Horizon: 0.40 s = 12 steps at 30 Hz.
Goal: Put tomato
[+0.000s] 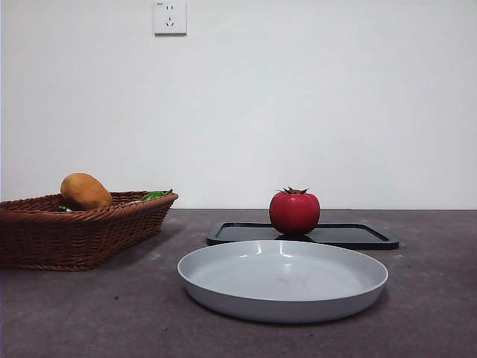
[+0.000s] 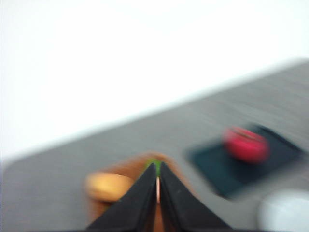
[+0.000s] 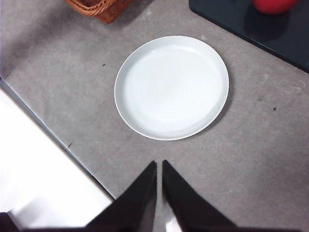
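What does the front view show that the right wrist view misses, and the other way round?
Only the front view shows the potato in the wicker basket, green leaves there, the wall socket and the tomato whole with its stem. Only the right wrist view shows the shut right gripper and the table's edge. Both show the empty grey plate, black tray and tomato.

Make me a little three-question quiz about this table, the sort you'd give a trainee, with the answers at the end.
1. True or false: the tomato lies inside the wicker basket.
2. What does the tomato stand on?
A. the grey plate
B. the black tray
C. the bare table
3. Fill in: both the left claw and the right claw have their jaws ____ and hold nothing.

Key:
1. False. The basket holds an orange-brown potato and something green.
2. B. The plate sits empty in front of the tray.
3. Shut.
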Motion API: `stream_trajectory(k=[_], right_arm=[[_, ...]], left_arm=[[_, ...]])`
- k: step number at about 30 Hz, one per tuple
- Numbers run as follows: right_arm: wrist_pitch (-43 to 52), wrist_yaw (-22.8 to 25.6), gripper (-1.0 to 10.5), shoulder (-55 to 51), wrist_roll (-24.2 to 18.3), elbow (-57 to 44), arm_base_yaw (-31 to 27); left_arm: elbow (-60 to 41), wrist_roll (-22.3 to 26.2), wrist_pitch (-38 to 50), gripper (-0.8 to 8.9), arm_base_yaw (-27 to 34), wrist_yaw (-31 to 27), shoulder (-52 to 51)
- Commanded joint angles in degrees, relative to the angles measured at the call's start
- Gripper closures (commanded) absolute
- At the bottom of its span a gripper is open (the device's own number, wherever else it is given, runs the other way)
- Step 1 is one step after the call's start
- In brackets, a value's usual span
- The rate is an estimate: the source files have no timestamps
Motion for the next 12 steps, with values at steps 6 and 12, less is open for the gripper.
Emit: stream_trajectory(k=[6, 12], right_arm=[[0.48, -0.04, 9.4, 0.35, 0.59, 0.59, 0.39], [0.48, -0.04, 9.4, 0.33, 0.59, 0.59, 0.39]], left_arm=[[-13.29, 1.68, 10.58, 8.06, 8.0, -9.79, -12.5], [-26.05, 1.25, 11.45, 8.06, 9.73, -9.79, -19.39]])
